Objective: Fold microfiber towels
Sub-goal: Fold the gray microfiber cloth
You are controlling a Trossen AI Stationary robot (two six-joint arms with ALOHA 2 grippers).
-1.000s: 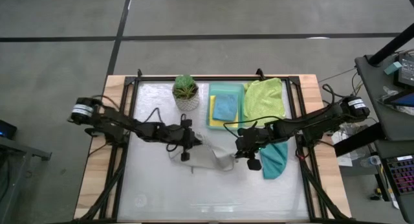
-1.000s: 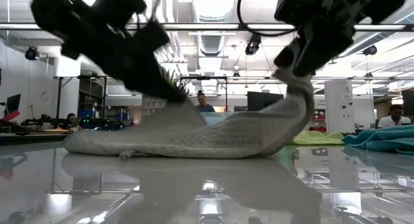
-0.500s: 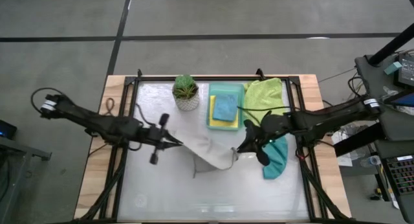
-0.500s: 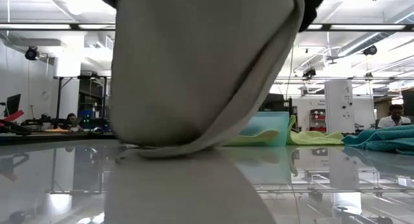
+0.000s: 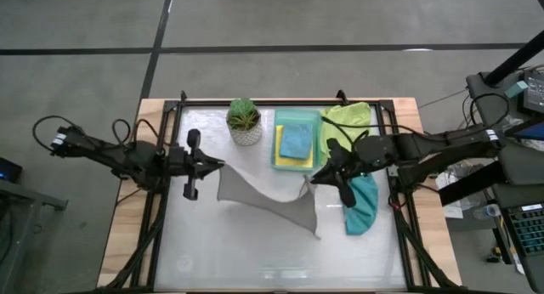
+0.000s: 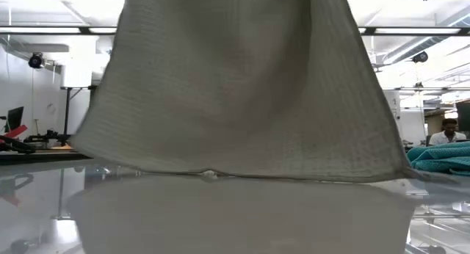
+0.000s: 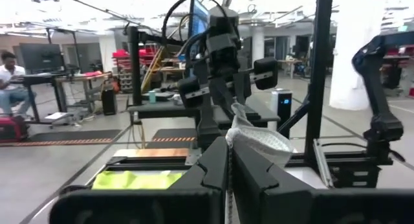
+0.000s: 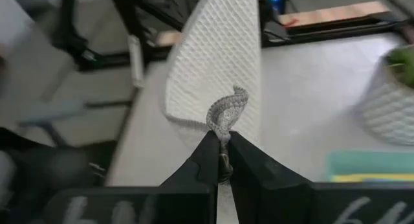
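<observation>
Grey towel (image 5: 268, 199) hangs stretched crosswise in front of the plant (image 5: 244, 117), left gripper (image 5: 218, 164) and right gripper (image 5: 312, 178) each pinching an upper corner.

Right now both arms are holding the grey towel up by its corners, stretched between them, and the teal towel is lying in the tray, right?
Not quite. The teal towel lies on the table beside the right arm, not in the tray, as the high view shows. The rest holds: both arms hold the grey towel up by its corners, stretched between them.
</observation>
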